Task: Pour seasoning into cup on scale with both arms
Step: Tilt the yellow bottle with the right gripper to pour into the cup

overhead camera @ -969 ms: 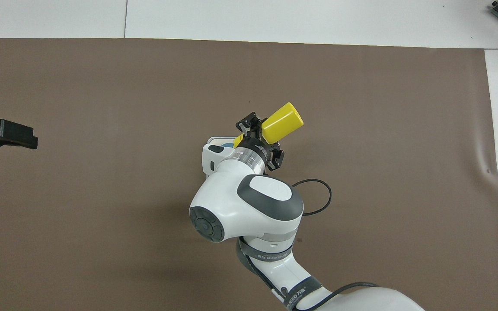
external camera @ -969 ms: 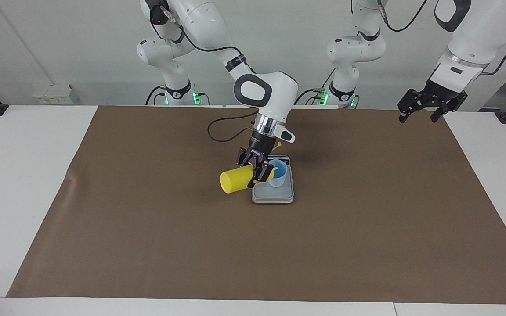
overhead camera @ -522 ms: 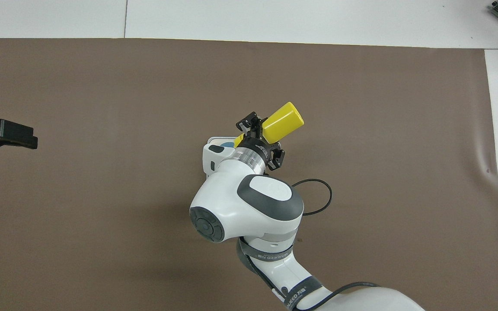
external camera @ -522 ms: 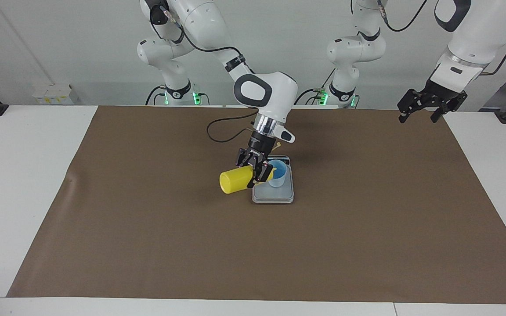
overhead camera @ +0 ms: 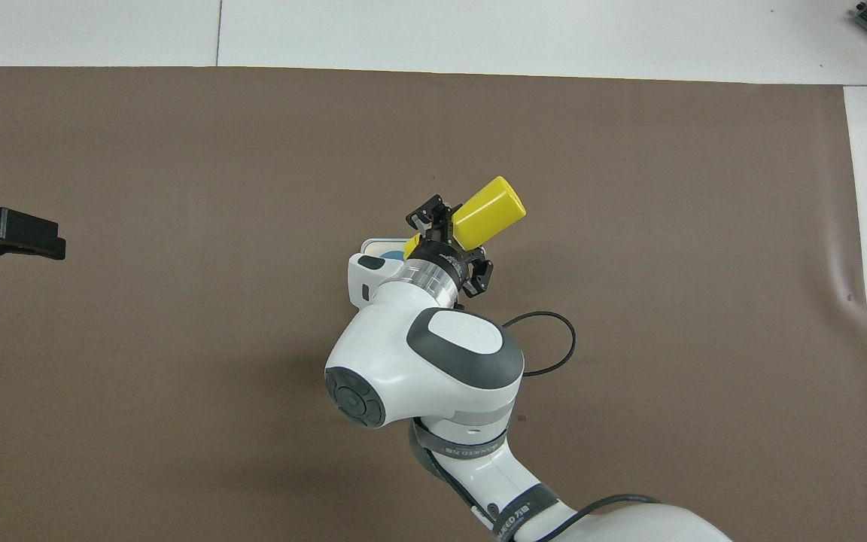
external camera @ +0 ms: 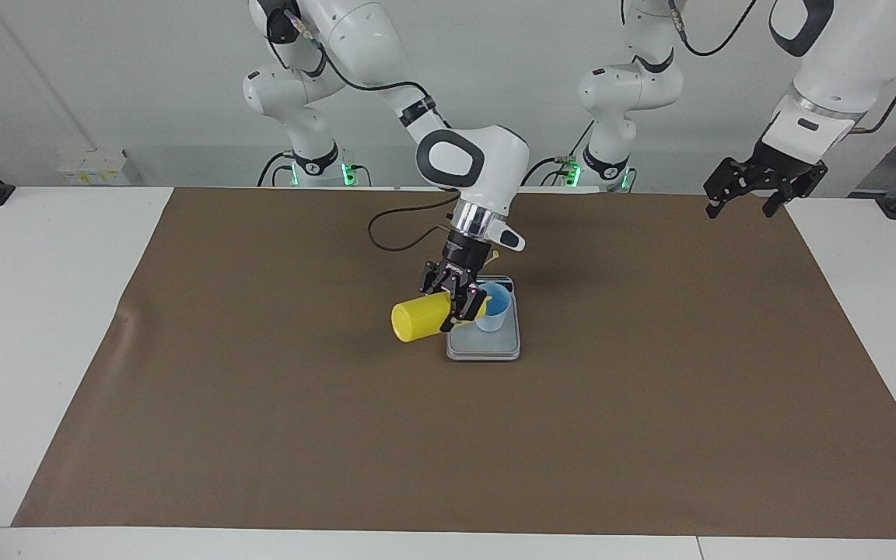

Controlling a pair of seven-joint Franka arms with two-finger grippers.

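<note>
My right gripper (external camera: pixel 460 299) (overhead camera: pixel 448 245) is shut on the seasoning (external camera: pixel 417 319) (overhead camera: pixel 488 211), a yellow squeeze bottle lying almost level in the air. Its nozzle end points at the light-blue cup (external camera: pixel 495 307), and the nozzle tip shows past the gripper. The cup stands on the silver-grey scale (external camera: pixel 487 346), on the part nearer to the robots. In the overhead view my right arm covers most of the scale (overhead camera: pixel 373 245) and leaves only a sliver of the cup (overhead camera: pixel 394 256). My left gripper (external camera: pixel 740 211) (overhead camera: pixel 8 233) waits open and empty over the mat's edge at the left arm's end.
A brown mat (external camera: pixel 261 404) covers the table, with bare white table around it. A black cable loop (external camera: pixel 393 233) (overhead camera: pixel 546 346) hangs from my right arm above the mat, nearer to the robots than the scale.
My right arm has barely moved. The left arm has not moved.
</note>
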